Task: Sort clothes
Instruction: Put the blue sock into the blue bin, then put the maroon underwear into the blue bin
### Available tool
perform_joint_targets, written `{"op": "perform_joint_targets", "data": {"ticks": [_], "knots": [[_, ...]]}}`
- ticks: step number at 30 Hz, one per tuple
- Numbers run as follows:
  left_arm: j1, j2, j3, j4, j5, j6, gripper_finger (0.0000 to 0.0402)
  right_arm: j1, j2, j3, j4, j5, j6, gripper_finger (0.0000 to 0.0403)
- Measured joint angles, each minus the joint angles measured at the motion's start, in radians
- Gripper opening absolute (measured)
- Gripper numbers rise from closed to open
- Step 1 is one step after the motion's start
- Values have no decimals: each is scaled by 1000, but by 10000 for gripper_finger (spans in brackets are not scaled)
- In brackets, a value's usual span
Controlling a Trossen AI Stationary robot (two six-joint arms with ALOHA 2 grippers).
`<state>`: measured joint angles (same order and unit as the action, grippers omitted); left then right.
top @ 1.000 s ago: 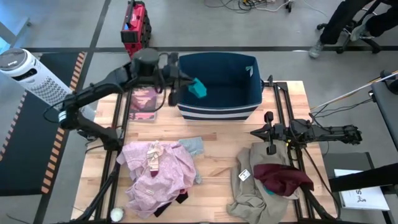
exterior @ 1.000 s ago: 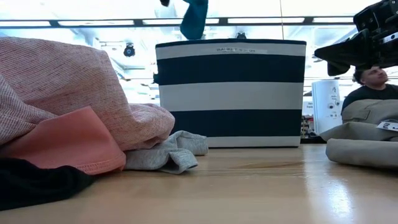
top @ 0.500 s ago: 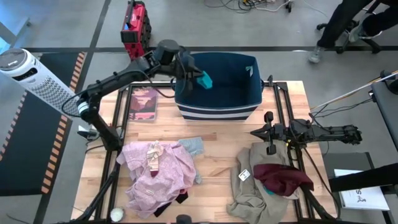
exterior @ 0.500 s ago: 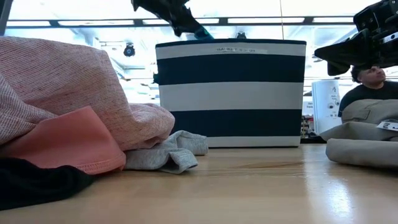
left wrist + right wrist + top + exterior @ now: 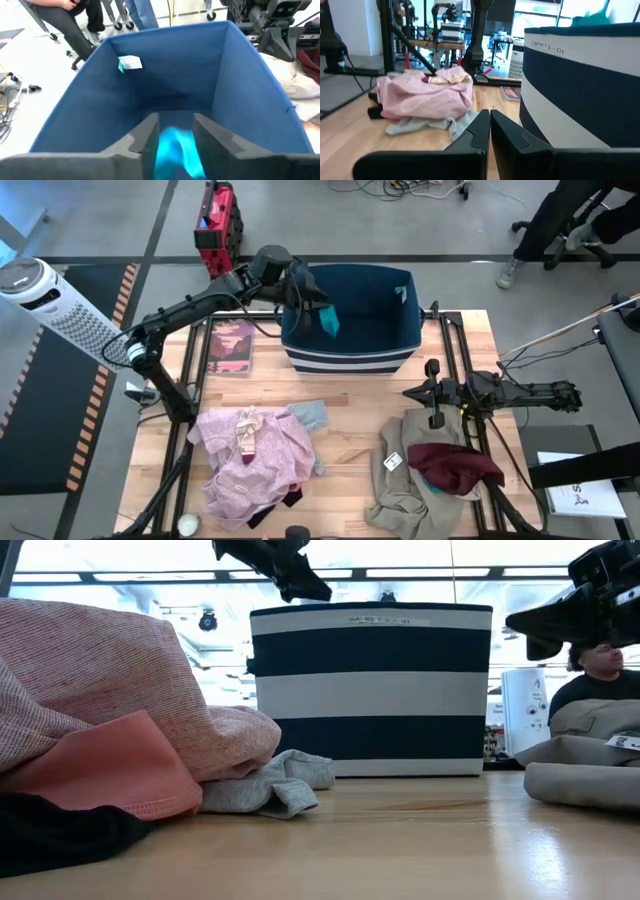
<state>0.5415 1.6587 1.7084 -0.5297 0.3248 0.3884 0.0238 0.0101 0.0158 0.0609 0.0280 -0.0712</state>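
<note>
My left gripper is over the left part of the navy, white-striped bin, above its rim. Its fingers stand apart, with a blurred teal piece between and below them, inside the bin. My right gripper is shut and empty, right of the table's middle, above the khaki-beige piece, which carries a maroon piece. The pale pink shirt lies heaped at the near left, with a light blue-grey piece and a black piece at its edges. My left gripper has the teal piece showing between its two fingers, which point down into the bin from above. The piece is blurred, and I cannot tell whether the fingers touch it.
A flat dark pink-printed book lies left of the bin. Bare wood shows between the bin and the two clothes heaps. A white tower fan and a red box stand on the floor beyond the table. A person sits behind.
My left gripper has gone toward the table's right edge, from beside the bin's left wall to over the bin, carrying the teal piece. In the last half second the teal piece has sunk below the bin's rim and no longer shows in the low view.
</note>
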Motion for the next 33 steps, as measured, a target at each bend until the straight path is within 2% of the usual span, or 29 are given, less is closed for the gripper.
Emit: {"op": "perform_joint_targets", "data": {"ticks": [8,13,24,33], "knots": [[-3,-10,0,-80,0,-1,221,0,0,2,79,-1,10,0],[-26,-43,0,-91,-1,48,250,0,0,2,145,-1,7,0],[-129,-161,-18,-82,0,65,209,0,0,2,162,-1,10,0],[-176,-283,-165,-73,0,54,172,0,0,2,161,-2,20,0]]}}
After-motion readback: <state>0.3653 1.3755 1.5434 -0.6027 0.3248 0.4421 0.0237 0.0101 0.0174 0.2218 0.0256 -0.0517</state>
